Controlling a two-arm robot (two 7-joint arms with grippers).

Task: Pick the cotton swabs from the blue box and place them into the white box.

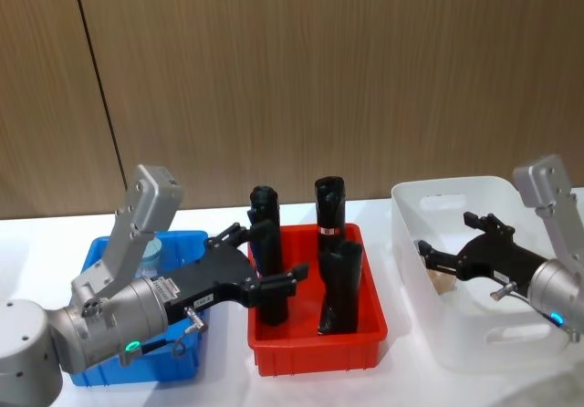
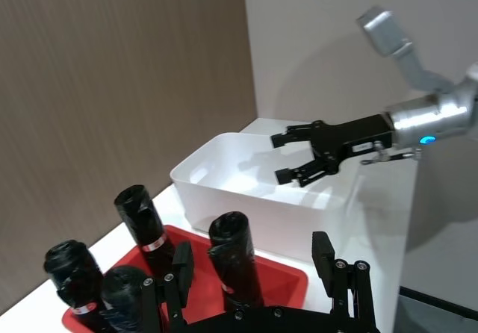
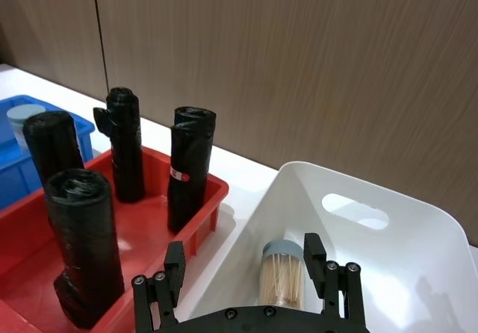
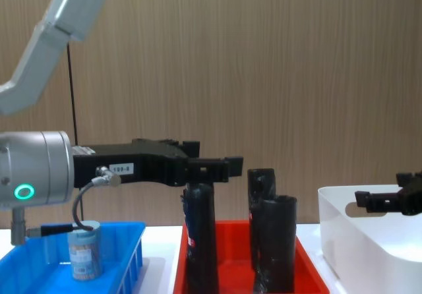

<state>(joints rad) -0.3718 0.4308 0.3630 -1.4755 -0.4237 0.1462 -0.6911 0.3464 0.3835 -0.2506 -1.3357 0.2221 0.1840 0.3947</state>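
One cotton swab jar (image 1: 151,253) with a pale lid stands in the blue box (image 1: 188,240) at the left; it shows from the side in the chest view (image 4: 84,252). Another jar (image 3: 282,274) of tan swabs stands inside the white box (image 3: 359,190), just beyond my right gripper (image 3: 244,266). That gripper (image 1: 447,234) hangs open and empty over the white box (image 1: 456,193). My left gripper (image 1: 265,256) is open and empty too, reaching from above the blue box over the red bin's left edge, among the black rolls.
A red bin (image 1: 319,348) with several upright black rolls (image 1: 330,208) stands between the two boxes; the rolls rise as high as my left gripper's fingers. A wooden wall closes the back. The table is white.
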